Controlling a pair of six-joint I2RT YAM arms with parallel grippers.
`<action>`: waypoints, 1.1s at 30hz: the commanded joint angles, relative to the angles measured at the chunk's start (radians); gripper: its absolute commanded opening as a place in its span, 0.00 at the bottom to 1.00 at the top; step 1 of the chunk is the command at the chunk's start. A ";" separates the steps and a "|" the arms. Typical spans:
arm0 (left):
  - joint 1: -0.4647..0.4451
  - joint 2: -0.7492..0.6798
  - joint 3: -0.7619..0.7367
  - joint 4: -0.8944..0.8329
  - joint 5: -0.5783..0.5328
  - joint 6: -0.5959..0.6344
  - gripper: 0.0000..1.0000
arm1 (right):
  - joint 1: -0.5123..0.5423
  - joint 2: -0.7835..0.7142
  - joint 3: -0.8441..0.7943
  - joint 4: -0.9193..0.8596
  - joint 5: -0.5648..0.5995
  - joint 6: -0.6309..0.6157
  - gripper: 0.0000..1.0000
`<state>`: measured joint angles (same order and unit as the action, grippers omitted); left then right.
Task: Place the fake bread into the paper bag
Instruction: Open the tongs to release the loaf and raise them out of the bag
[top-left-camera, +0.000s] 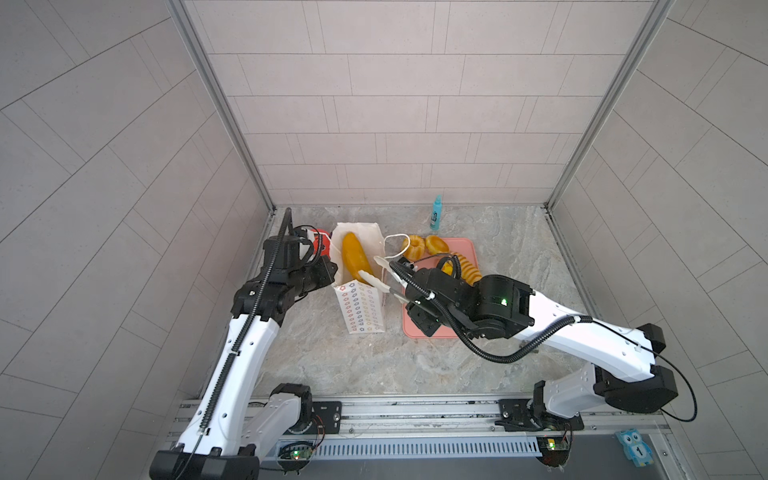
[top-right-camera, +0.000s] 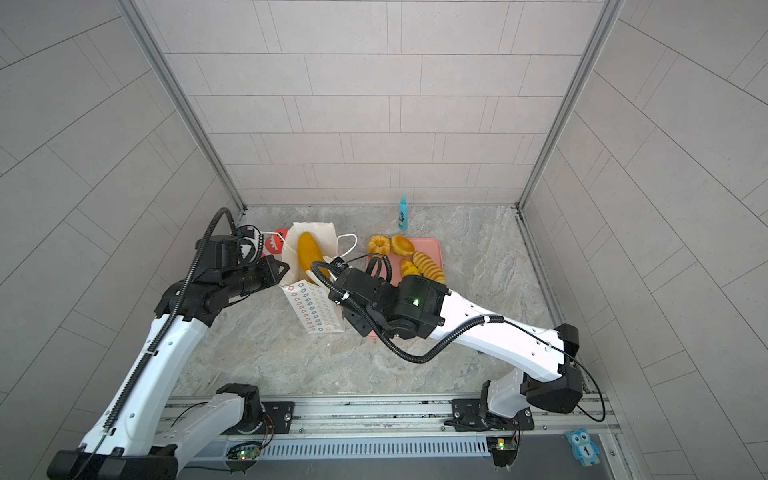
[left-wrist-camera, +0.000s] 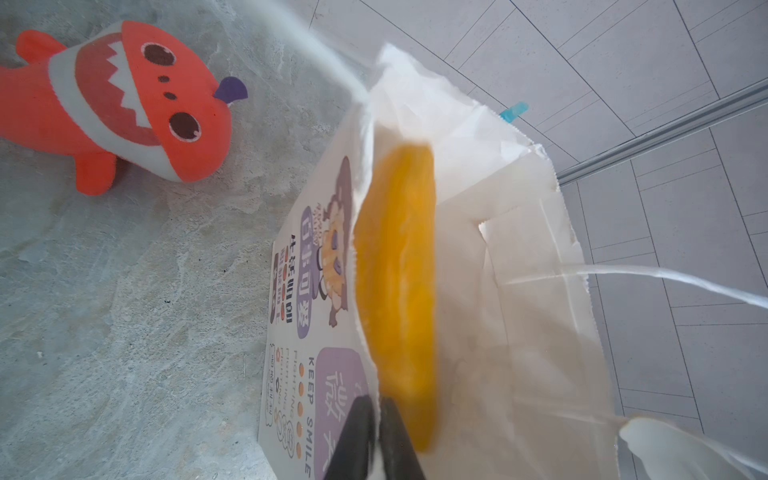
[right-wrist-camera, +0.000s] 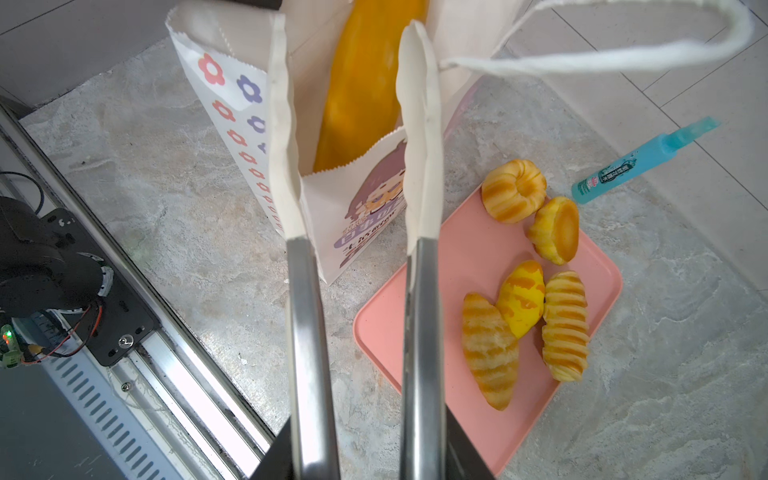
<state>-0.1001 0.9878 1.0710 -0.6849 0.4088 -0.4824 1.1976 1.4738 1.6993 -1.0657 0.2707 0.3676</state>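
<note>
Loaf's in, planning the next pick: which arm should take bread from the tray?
Probably right: the right gripper holds open tongs, and the tray with five breads sits on that side. The left gripper pinches the bag rim.

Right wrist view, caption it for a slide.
Open tongs at the bag mouth, loaf inside, five breads waiting on the tray.

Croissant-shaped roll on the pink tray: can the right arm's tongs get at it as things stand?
Probably yes. The tongs in the right gripper stand open and empty at the paper bag mouth, and the croissant-shaped roll lies uncovered on the pink tray close by, with nothing between.
</note>
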 joint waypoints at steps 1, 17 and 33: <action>0.005 -0.015 0.000 0.007 0.007 -0.003 0.11 | 0.004 -0.015 0.008 0.013 0.031 0.014 0.43; 0.005 -0.014 0.000 0.006 0.006 -0.001 0.12 | 0.005 -0.039 0.026 0.034 0.017 0.008 0.40; 0.005 -0.010 0.008 0.000 0.003 0.004 0.12 | 0.004 -0.121 0.025 0.123 0.029 -0.034 0.38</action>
<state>-0.1001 0.9871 1.0710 -0.6853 0.4084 -0.4820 1.1976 1.4063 1.7004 -0.9913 0.2707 0.3470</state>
